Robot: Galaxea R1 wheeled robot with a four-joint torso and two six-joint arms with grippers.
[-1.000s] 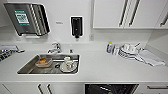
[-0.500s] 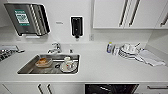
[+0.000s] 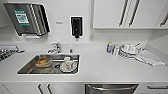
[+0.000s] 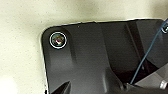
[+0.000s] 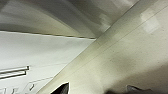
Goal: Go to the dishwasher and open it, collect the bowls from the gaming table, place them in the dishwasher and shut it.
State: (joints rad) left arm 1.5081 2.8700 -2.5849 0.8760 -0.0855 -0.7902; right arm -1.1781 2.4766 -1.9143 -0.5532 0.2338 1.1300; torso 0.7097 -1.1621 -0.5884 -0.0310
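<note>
Nearest to you, at the lower edge of the head view, the dishwasher (image 3: 111,88) sits shut beneath the white countertop (image 3: 105,67), its steel front and bar handle showing right of centre. White cabinet doors (image 3: 43,88) flank it on the left. On the countertop, the steel sink (image 3: 27,68) holds a clear container with something orange (image 3: 43,62) and white crockery (image 3: 67,65). A tap (image 3: 55,47) stands behind the sink. To the right you have a small bottle (image 3: 109,47), stacked white plates and cups (image 3: 127,51) and a folded cloth (image 3: 150,58). On the wall beyond hang a paper-towel dispenser (image 3: 26,18), a dark soap dispenser (image 3: 76,26) and upper cabinets (image 3: 120,13). Whether either pincer is released or clenched, you cannot tell; the wrist views show speckled flooring (image 4: 22,37) and a cabinet front (image 5: 25,60).
</note>
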